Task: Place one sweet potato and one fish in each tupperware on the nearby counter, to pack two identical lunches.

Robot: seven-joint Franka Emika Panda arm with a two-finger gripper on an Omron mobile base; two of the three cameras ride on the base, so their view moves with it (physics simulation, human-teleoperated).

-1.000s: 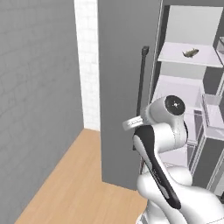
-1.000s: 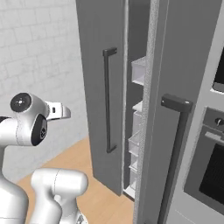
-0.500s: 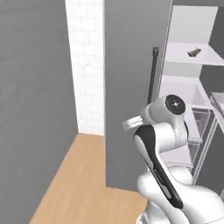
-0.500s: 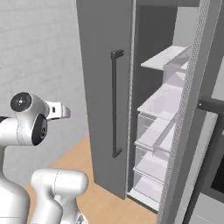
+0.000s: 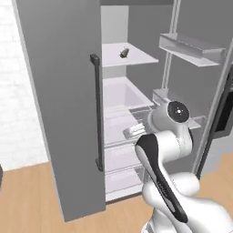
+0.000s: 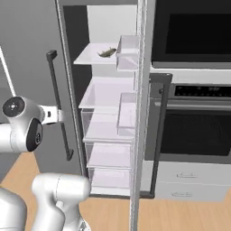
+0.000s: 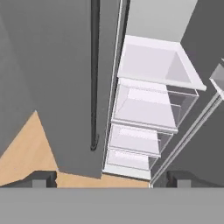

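A small brown-grey fish (image 5: 124,53) (image 6: 107,53) lies on the top white shelf of an open fridge. My gripper (image 7: 111,178) is open, with its two dark fingertips (image 7: 43,177) far apart and nothing between them. It hangs in front of the fridge, well below the fish, and looks down at the clear drawers (image 7: 144,109). From the left base camera the hand (image 5: 132,132) sits at drawer height; from the right base camera the hand (image 6: 52,114) is beside the left door. The tupperware, the counter and the sweet potatoes are out of view.
The fridge's left door (image 5: 59,104) is shut and has a long dark handle (image 5: 97,113). The right door (image 5: 191,45) carries shelves and its edge (image 6: 140,113) rises close by. A black wall oven (image 6: 194,131) stands to the right. The floor (image 5: 27,200) is light wood.
The whole picture has shifted: the base has swung round to face the open fridge, so its shelves and drawers now face the cameras. The arm keeps the same pose.
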